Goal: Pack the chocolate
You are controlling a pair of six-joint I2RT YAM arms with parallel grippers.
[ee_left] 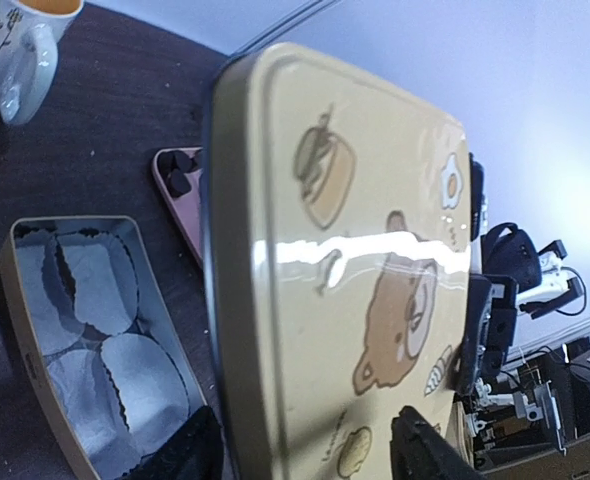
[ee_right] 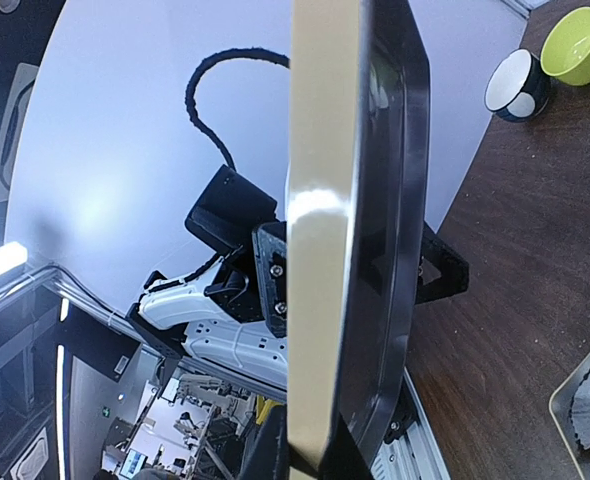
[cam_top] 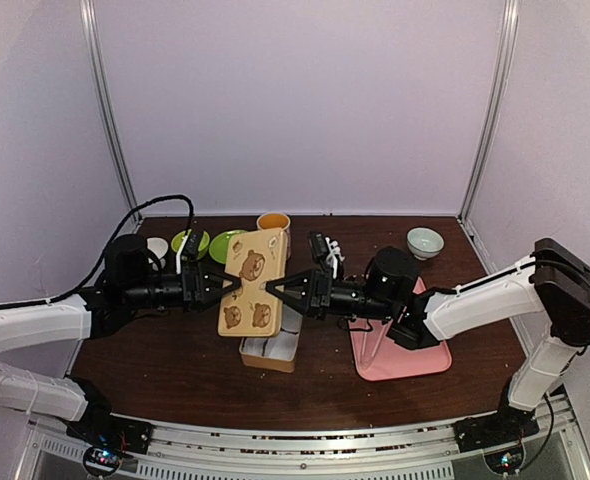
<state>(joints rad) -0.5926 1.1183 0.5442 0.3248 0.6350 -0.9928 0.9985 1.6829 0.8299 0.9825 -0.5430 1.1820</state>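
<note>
the right pincer (cam_top: 275,290) is clenched on the rim of the bear-printed lid (cam_top: 252,282), which hangs tilted in the air between it and the left pincer (cam_top: 233,285). the left one's jaws straddle the opposite edge, but i can't tell whether they pinch it. under both pincers sits the open tin (cam_top: 270,352), and the chocolate (ee_left: 179,170), a few dark lumps, lies on the pink tray (cam_top: 405,362), below and behind the right pincer.
</note>
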